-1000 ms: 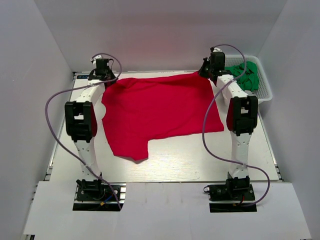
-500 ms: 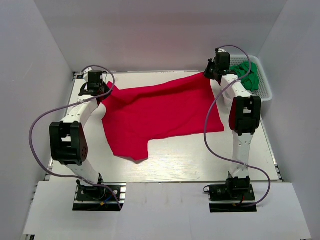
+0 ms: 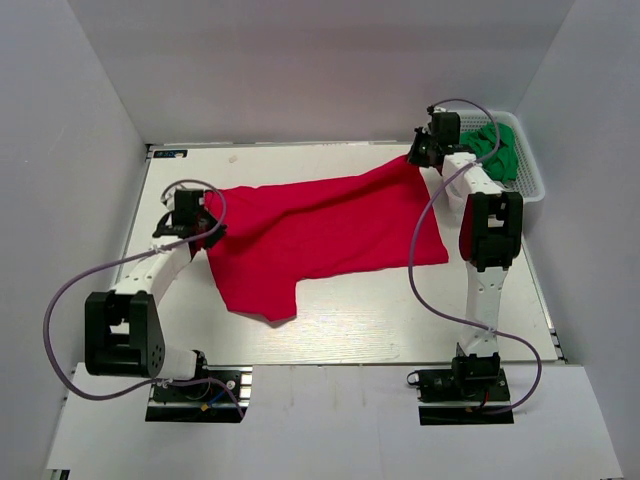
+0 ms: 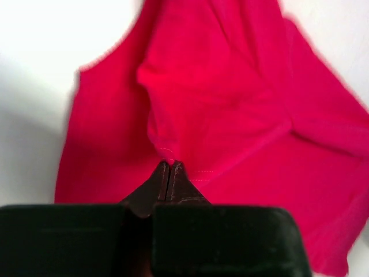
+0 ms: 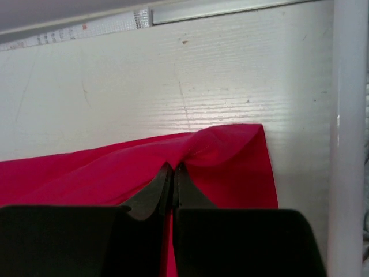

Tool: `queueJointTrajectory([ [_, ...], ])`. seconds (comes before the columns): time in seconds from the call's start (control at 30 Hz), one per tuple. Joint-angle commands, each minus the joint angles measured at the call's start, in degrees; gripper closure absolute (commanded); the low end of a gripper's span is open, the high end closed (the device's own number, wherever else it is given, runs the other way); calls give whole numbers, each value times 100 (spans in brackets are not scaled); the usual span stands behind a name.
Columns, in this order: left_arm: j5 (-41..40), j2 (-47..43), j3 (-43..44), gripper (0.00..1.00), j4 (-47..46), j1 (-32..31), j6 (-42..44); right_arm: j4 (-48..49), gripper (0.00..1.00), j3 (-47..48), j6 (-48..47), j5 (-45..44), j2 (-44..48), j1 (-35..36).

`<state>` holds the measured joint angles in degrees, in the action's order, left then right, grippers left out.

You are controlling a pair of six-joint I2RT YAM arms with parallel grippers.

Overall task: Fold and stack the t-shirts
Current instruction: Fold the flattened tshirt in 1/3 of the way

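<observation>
Drawn nearer since the earlier frame: left corner of red t-shirt [image 3: 320,235], spread mid-table on the white table [image 3: 350,320]. Left gripper [image 3: 205,230] and right gripper [image 3: 418,157] each clamp one corner. Its taut edge runs between them, slanting toward the far right, with the body trailing nearward.

The plain bright red short-sleeved soft fabric t-shirt [image 3: 320,235] lies spread, slightly rumpled, across the middle of the white tabletop [image 3: 350,325], its far right corner and left edge pulled up taut, one flap jutting nearward at left.
</observation>
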<state>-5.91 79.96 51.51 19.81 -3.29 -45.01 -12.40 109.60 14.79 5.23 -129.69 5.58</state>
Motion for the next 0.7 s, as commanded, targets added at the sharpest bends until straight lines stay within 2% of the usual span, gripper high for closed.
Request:
queueJointTrajectory([
  [0.0,1176,-218,-535,100,-320,-40,-323,71,100,-123,-90,92,330,-22],
  [0.1,1417,-218,-931,100,-320,-93,-324,54,100,-150,-81,74,304,-22],
  [0.13,1330,-157,-932,96,-242,-93,-324,54,100,-167,-90,65,286,-40],
  [0.17,1243,-157,-932,86,20,-93,-324,28,100,-167,-107,74,286,-40],
  [0.2,1137,-96,-871,58,144,-93,-263,1,97,-185,-116,74,295,-5],
  [0.27,1058,-95,-747,47,443,-93,-193,-8,85,-237,-169,57,295,-22],
  [0.3,1057,-95,-660,34,497,-93,-192,-42,80,-238,-160,31,312,-14],
  [0.33,1005,-95,-572,29,497,-93,-122,-69,67,-238,-169,4,321,-22],
  [0.37,952,-226,-511,22,584,-93,-122,-60,63,-238,-178,4,330,-22],
  [0.4,847,-279,-449,6,716,-93,-122,-52,61,-246,-187,-5,339,-22],
  [0.43,794,-332,-318,0,717,-93,-69,-52,58,-246,-195,4,374,-22],
  [0.53,522,-499,-63,0,848,-93,-69,-51,52,-220,-169,13,409,-13],
  [0.67,397,-499,359,0,849,-93,-7,-52,49,-194,-248,83,532,21],
])
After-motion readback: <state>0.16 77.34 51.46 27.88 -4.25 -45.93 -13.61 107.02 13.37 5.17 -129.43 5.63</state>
